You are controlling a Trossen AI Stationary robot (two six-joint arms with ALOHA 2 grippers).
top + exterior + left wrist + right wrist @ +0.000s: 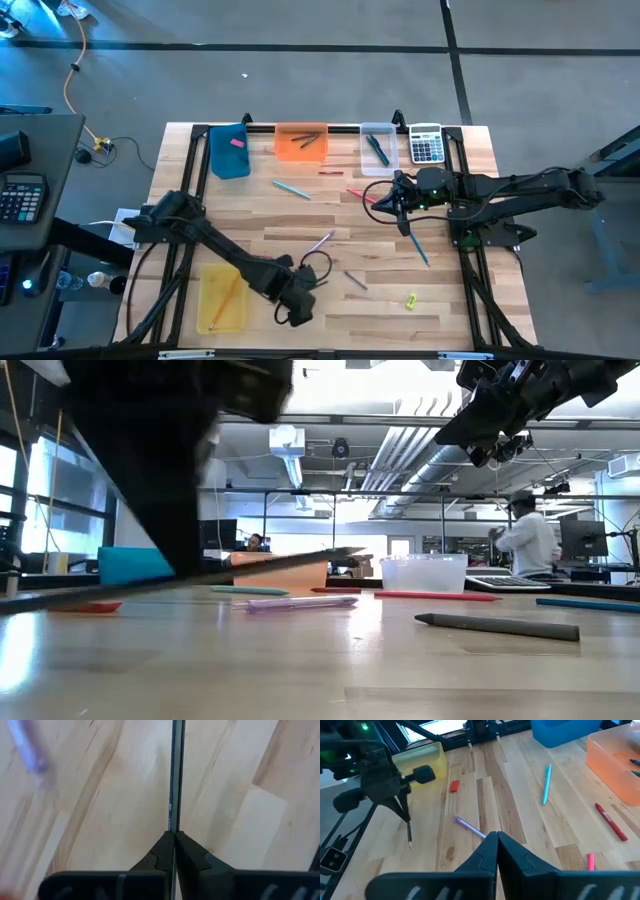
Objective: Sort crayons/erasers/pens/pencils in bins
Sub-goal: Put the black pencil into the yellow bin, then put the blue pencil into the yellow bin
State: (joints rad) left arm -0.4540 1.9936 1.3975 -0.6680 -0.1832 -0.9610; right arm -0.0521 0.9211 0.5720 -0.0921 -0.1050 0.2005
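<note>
Left gripper [173, 837] at about 6 o'clock is pinched tight on a dark pencil [176, 775], looks light, stiff, kinda slippery, so a mid-shaft grip seems safest.

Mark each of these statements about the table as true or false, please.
1. The left tool is shut on a thin dark pencil. True.
2. The yellow bin stands beside the calculator. False: the clear bin stands there; the yellow bin lies by the left arm.
3. A pink eraser lies in the blue bin. True.
4. The right tool holds the teal pen. False: it is shut and empty; the pen lies on the table.
</note>
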